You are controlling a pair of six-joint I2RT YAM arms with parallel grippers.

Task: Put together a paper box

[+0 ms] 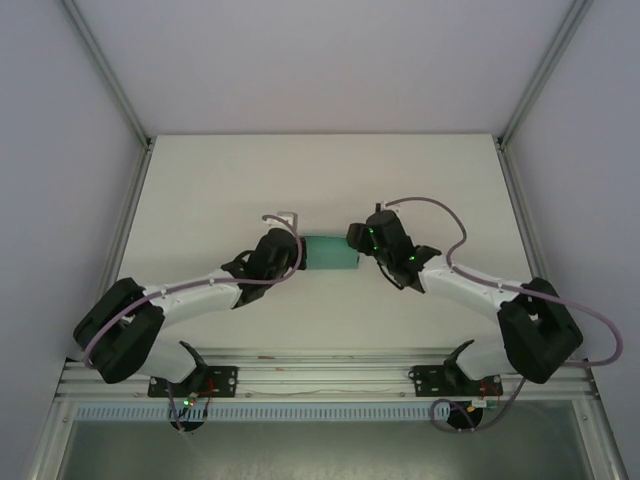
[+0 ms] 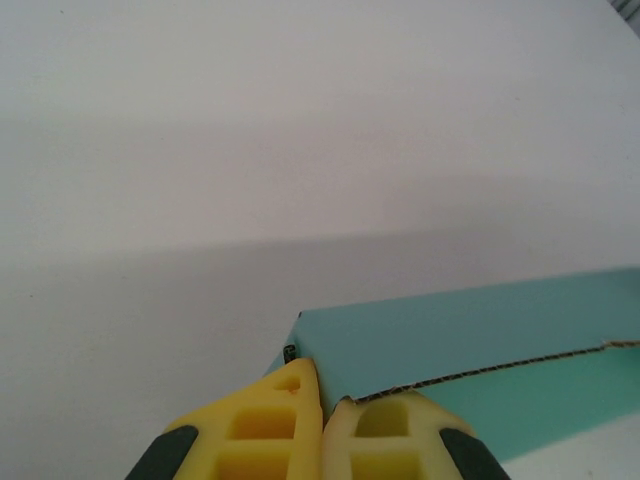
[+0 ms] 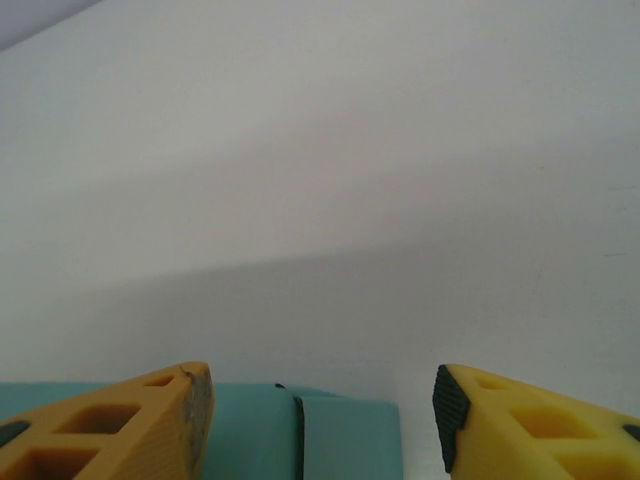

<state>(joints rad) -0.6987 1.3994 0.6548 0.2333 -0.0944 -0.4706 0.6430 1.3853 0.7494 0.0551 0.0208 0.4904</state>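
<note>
**At mid-table: left pinches the box, right jaws apart**

At the near edge, I see both arms reach forward and bend inward, elbows out. The left gripper has its yellow fingers pressed together on a raw card edge of the paper box; its wrist view shows the pinch. The right gripper stands spread over the box's other end; I cannot tell if it touches. Beyond lies the white table.

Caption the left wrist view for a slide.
Left tool pinching the edge of the teal paper box over the white table.
</note>
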